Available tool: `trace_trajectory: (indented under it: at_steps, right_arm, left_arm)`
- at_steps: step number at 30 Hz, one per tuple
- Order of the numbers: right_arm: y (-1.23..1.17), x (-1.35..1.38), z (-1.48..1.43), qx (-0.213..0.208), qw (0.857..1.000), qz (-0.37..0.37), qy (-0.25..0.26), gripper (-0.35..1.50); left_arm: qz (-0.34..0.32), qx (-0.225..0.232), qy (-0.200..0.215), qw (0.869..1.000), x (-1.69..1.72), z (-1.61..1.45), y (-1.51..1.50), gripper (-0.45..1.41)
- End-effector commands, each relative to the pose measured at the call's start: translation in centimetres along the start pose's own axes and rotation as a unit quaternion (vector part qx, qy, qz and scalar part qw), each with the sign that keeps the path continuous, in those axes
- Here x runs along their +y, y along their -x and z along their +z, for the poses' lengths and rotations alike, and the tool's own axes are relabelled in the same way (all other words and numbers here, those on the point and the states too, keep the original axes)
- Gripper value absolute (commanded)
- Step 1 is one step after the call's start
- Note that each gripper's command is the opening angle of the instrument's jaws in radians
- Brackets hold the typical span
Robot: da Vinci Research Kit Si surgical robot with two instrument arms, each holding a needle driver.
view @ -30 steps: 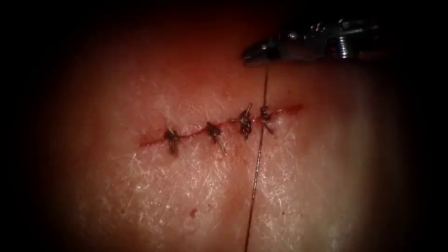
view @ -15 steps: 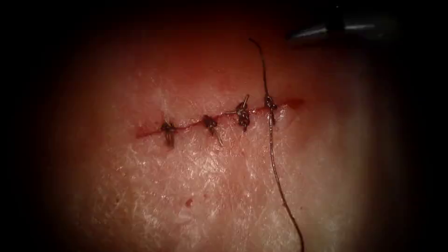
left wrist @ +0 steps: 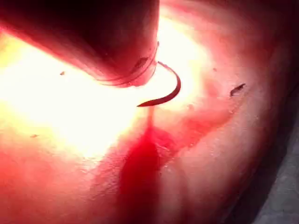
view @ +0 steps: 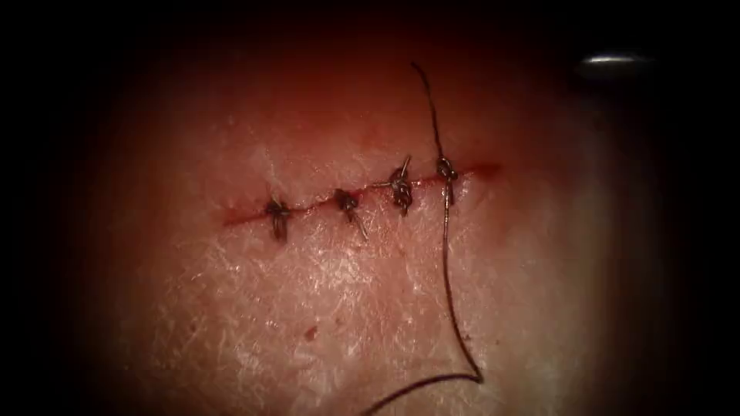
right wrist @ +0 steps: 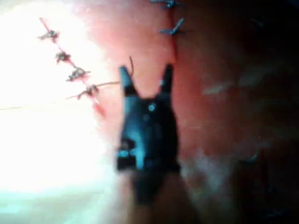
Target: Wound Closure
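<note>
The cut (view: 308,209) runs across the tissue (view: 324,308) with several knots on it. From the rightmost knot (view: 445,171) one slack thread end (view: 426,100) rises to a free tip. The longer strand (view: 451,300) runs down, kinks and leaves toward the lower left. My right tool (right wrist: 145,77) stands with jaws open and nothing between them, just off the free thread tip (right wrist: 131,63); a glint of the right tool (view: 613,58) sits far upper right of the cut. The curved needle (left wrist: 169,88) sticks out from my left tool's end (left wrist: 126,70), above the tissue, not in it.
My left tool's shadow falls on the tissue under the needle. A second row of stitches (right wrist: 172,29) lies beyond the right tool. A small dark thread scrap (left wrist: 237,89) rests on the tissue.
My right tool opened, let go of the upper thread end and drew back to the upper right. The taut thread went slack, and its lower strand curled off to the left.
</note>
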Motion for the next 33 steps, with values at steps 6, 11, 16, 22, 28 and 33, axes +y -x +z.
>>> trace_trajectory:
  at_steps: [6,11,16,22,28,33]
  right_arm:
    - [0.27,-0.78,0.60,0.018,0.999,-0.019,-0.026,1.15]
    - [0.42,-1.03,0.92,0.017,0.999,-0.020,-0.037,1.11]
    - [0.54,-1.29,1.25,0.016,0.998,-0.016,-0.062,0.95]
    - [0.49,-1.40,1.24,0.027,0.996,0.001,-0.080,0.81]
    - [0.41,-1.39,1.00,0.042,0.995,0.013,-0.089,0.19]
    - [0.42,-1.38,0.91,0.049,0.994,0.021,-0.091,0.16]
  left_arm:
    - [0.001,-0.003,-0.028,1.000,-0.61,-0.16,-0.07,-0.45]
    - [0.003,-0.009,-0.034,0.999,-0.78,-0.11,-0.06,-0.45]
    - [-0.002,-0.008,-0.033,0.999,-0.98,0.03,-0.02,-0.45]
    - [-0.003,-0.013,-0.042,0.999,-1.33,0.30,0.13,-0.45]
    - [0.001,-0.019,-0.043,0.999,-1.57,0.63,0.41,-0.45]
    - [0.010,-0.025,-0.038,0.999,-1.59,0.81,0.56,-0.45]
